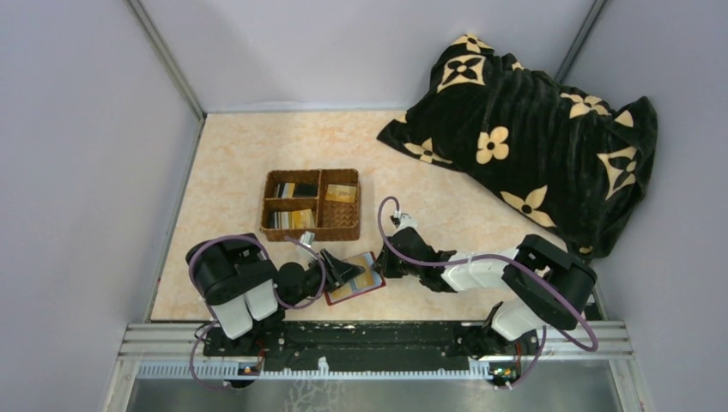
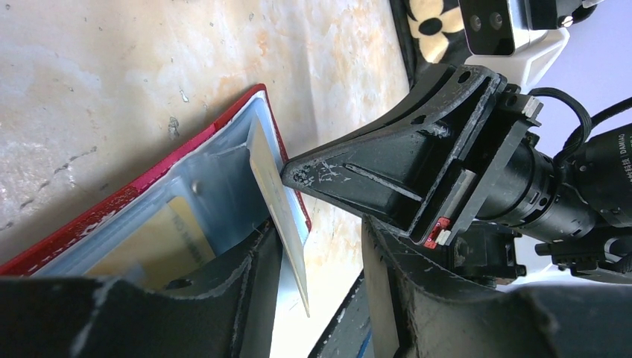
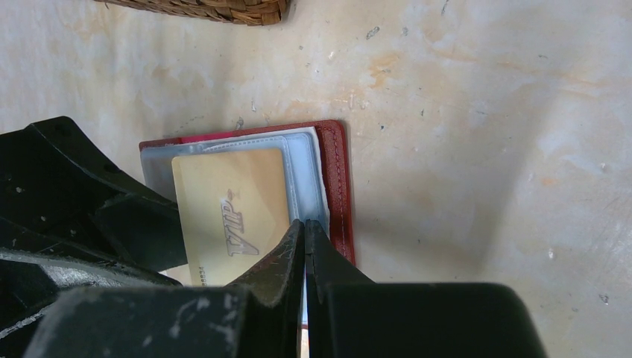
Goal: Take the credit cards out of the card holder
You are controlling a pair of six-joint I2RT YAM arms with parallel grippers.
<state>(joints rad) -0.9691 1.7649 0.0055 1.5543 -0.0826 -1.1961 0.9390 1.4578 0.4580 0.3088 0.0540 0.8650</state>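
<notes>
The red card holder [image 1: 371, 289] lies open on the table near the arm bases, its clear bluish pockets [image 2: 216, 179] facing up. A gold credit card [image 3: 223, 209] marked VIP sticks partly out of a pocket. In the left wrist view that card [image 2: 279, 216] is tilted up on edge. It stands between the jaws of my open left gripper [image 2: 319, 235], close to one finger [image 2: 238, 291] and apart from the other. My right gripper [image 3: 305, 224] is shut, its tips pressing on the holder's pocket edge beside the card. More credit cards [image 1: 341, 193] lie in the basket.
A brown wicker divided basket [image 1: 311, 230] stands just beyond the holder. A black blanket with cream flowers [image 1: 532, 129] is heaped at the back right. Grey walls enclose the tabletop on three sides. The two grippers [image 1: 365, 268] meet tip to tip over the holder.
</notes>
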